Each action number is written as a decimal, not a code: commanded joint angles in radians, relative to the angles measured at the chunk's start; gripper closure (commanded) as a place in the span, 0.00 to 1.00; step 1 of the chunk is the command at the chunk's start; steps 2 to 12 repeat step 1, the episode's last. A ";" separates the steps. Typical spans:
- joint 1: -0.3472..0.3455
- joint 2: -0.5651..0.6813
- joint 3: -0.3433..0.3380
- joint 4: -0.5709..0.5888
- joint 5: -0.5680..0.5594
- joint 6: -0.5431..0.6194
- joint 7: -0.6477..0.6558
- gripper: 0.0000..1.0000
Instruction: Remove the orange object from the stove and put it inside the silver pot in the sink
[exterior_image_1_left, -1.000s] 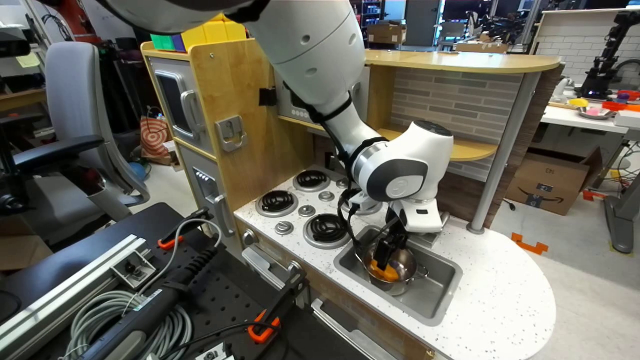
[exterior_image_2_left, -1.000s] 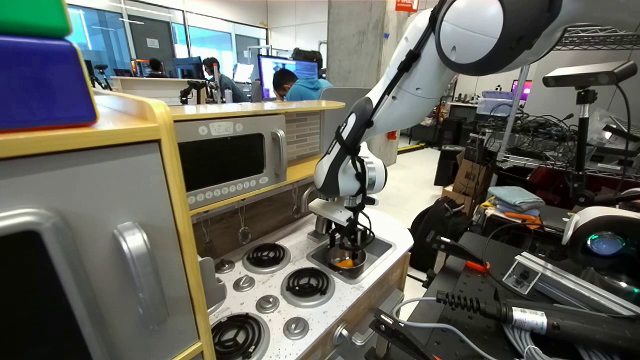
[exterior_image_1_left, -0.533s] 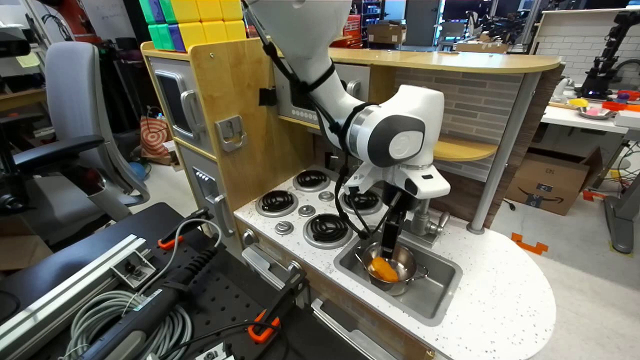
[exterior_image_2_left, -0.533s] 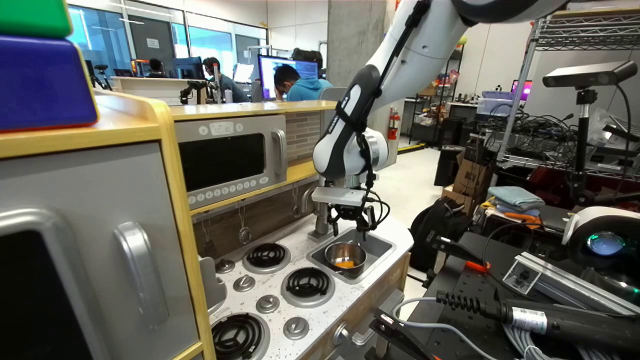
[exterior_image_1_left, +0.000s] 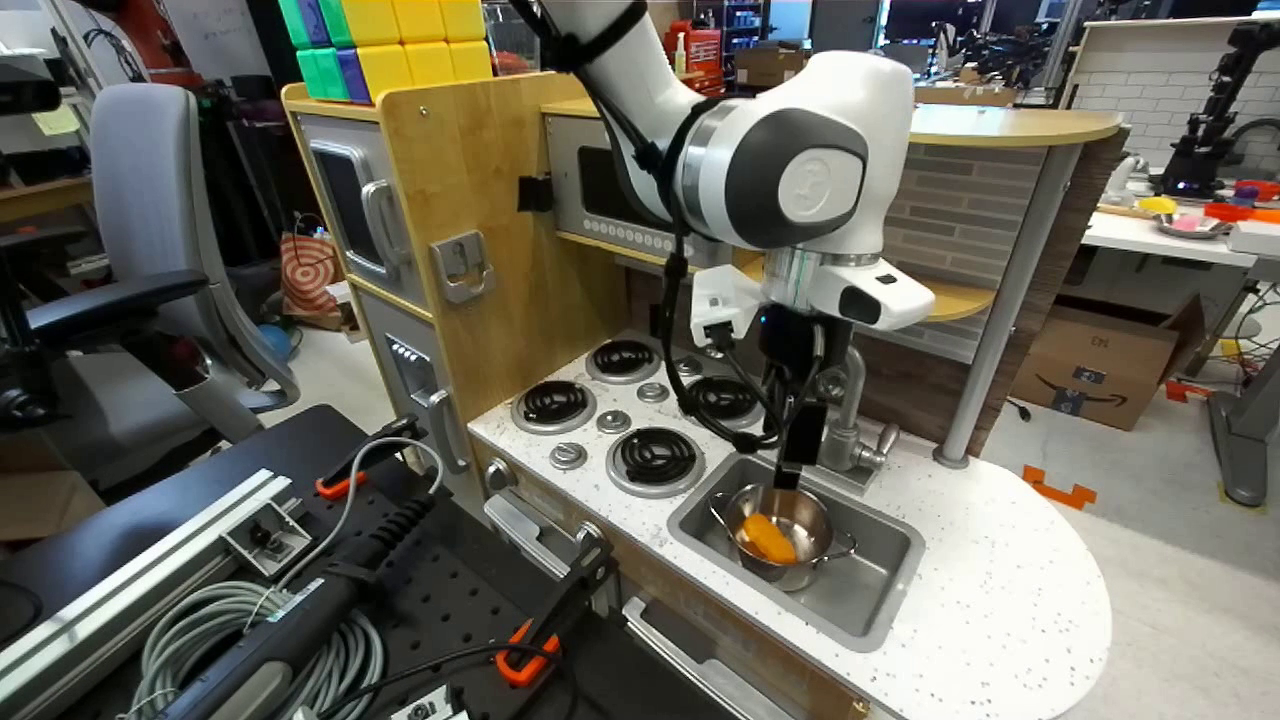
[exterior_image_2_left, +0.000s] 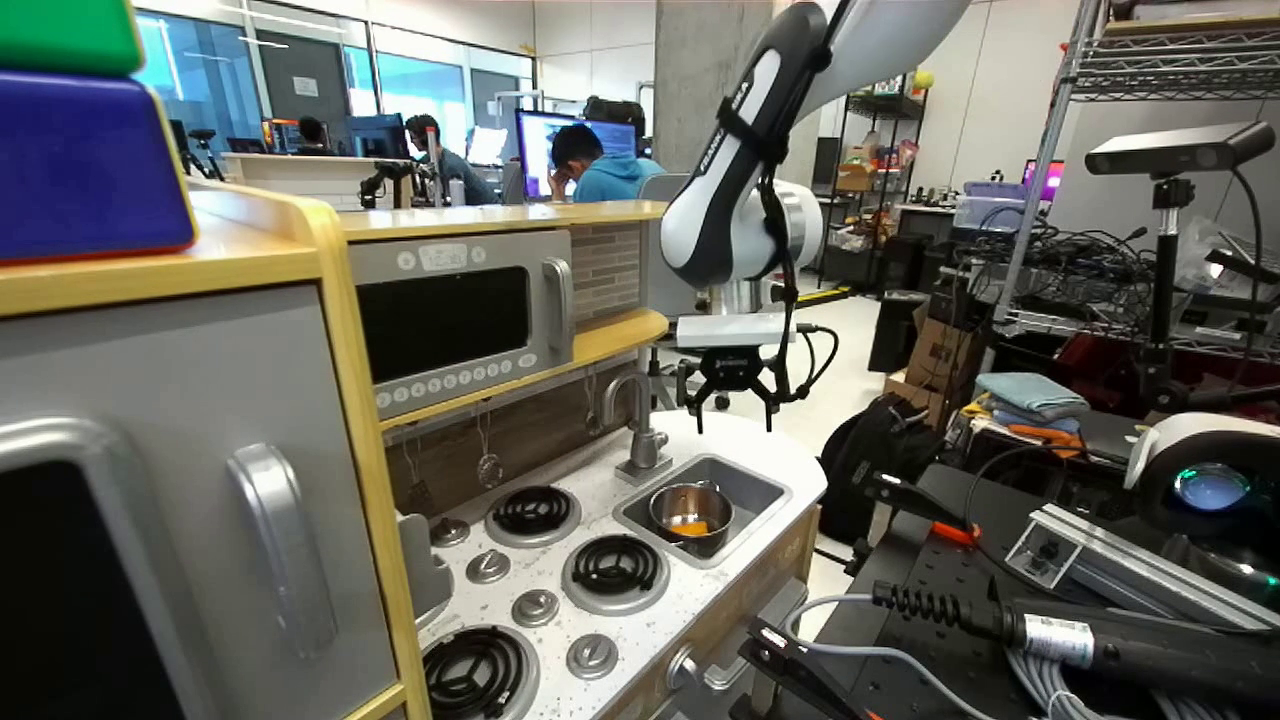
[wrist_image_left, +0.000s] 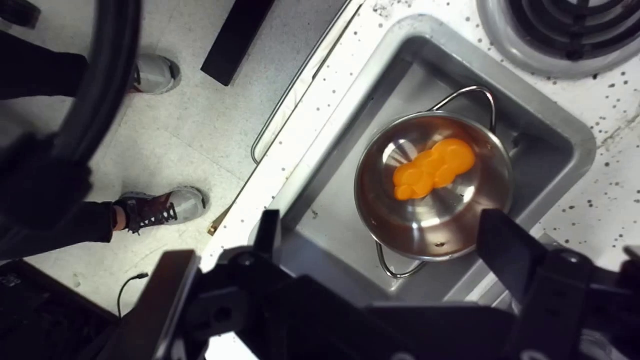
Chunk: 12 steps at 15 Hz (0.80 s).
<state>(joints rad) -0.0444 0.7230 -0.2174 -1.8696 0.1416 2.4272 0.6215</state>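
Observation:
The orange object (wrist_image_left: 434, 168) is a lumpy bright-orange piece lying on the bottom inside the silver pot (wrist_image_left: 425, 235). It also shows in both exterior views (exterior_image_1_left: 768, 538) (exterior_image_2_left: 690, 528). The pot stands upright in the sink (wrist_image_left: 325, 220), toward the stove side, with a wire handle on each side. My gripper (exterior_image_2_left: 735, 425) is open and empty, pointing down above the sink, well clear of the pot. In the wrist view its fingers (wrist_image_left: 381, 215) are wide apart with nothing between them. The stove (exterior_image_1_left: 645, 412) shows four bare black burners.
A silver faucet (exterior_image_2_left: 640, 440) rises at the back of the sink. A wooden shelf (exterior_image_2_left: 620, 335) and a microwave panel (exterior_image_2_left: 450, 315) stand behind the counter. A cable loop (exterior_image_1_left: 690, 380) hangs beside the wrist. A black table (exterior_image_1_left: 400, 590) with clamps stands in front.
My gripper was down in the pot at the orange object one second ago. It has risen out and away from the pot, fingers apart. The orange object stays in the pot.

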 joint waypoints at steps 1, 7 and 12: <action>0.001 -0.008 -0.001 -0.007 0.002 -0.002 -0.007 0.00; 0.001 -0.008 -0.001 -0.007 0.002 -0.002 -0.007 0.00; 0.001 -0.008 -0.001 -0.007 0.002 -0.002 -0.007 0.00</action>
